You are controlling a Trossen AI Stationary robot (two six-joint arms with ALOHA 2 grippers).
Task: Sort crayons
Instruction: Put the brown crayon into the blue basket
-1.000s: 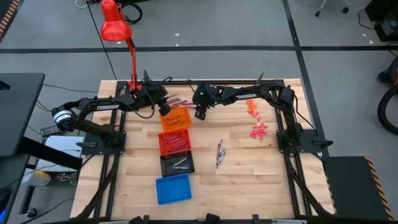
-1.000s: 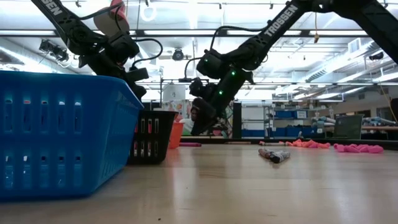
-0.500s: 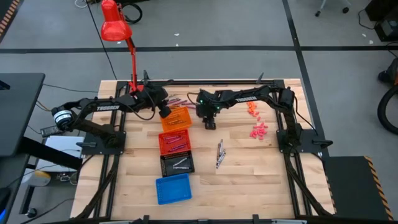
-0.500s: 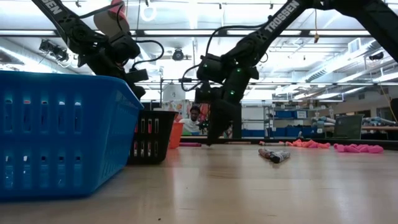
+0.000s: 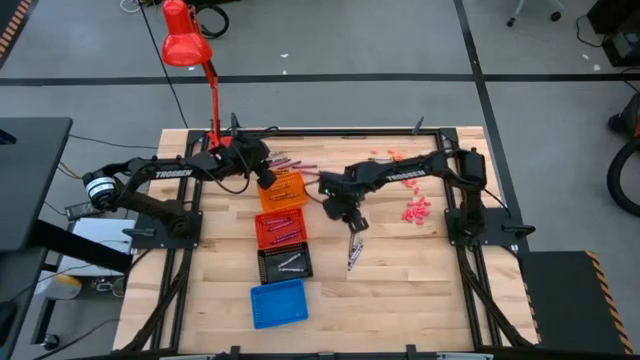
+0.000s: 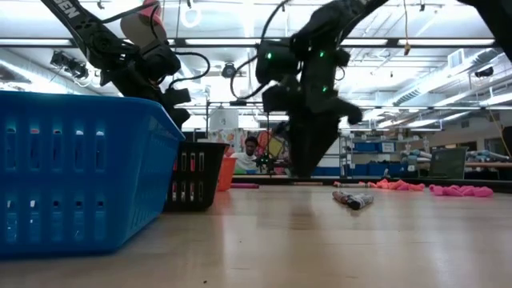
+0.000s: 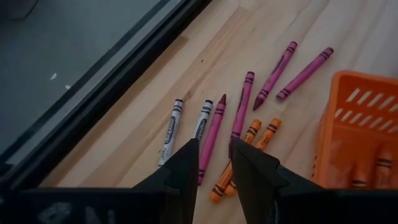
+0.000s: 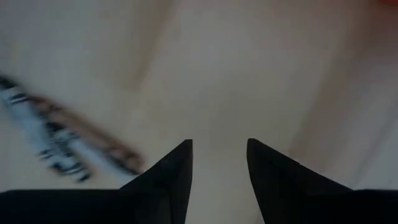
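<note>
1. Nearest the desk's (image 5: 400,290) front edge: a blue tray (image 5: 276,302), then a black tray (image 5: 284,263), a red tray (image 5: 280,229) and an orange tray (image 5: 282,190) in one column. All four sit close together, so a crayon released off-centre could land in the wrong tray.
2. Mid-desk: the right hand (image 5: 356,222) hovers, fingers apart and empty, just above a small cluster of grey crayons (image 5: 352,250) and a brown one. These lie touching; closing on them may catch two at once or roll one away.
3. Farther back: the left hand (image 7: 214,163), fingers part-spread and holding nothing, hangs over loose maroon crayons (image 7: 241,114), orange crayons (image 7: 239,155) and white crayons (image 7: 171,129) beside the orange tray. They lie near the desk's back edge; a nudge could send one off.
4. Pink pieces (image 5: 416,209) lie well apart, untouched.
</note>
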